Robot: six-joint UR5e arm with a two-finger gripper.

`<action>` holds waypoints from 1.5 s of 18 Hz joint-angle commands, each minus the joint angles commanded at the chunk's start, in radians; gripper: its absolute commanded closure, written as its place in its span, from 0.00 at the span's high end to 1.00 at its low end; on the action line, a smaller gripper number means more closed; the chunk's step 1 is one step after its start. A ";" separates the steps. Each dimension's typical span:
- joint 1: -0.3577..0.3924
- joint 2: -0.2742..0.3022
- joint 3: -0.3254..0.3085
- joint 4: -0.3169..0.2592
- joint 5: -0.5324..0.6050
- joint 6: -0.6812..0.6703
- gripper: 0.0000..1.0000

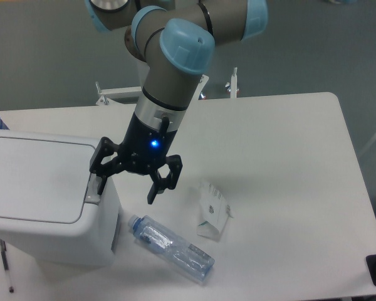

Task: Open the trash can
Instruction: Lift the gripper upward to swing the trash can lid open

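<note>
Fixed camera: the trash can stands at the table's left edge with its lid down, and the gripper hangs at its right rim, jaws spread wide and holding nothing. One finger sits over the grey tab at the lid's right side; contact cannot be told. A bottle lies just right of the can, a small carton beside it.
</note>
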 joint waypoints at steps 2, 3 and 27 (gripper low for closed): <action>0.000 0.000 0.000 0.000 0.002 0.000 1.00; 0.000 0.000 0.000 0.000 0.002 -0.002 1.00; 0.121 -0.003 0.047 0.012 -0.005 0.018 1.00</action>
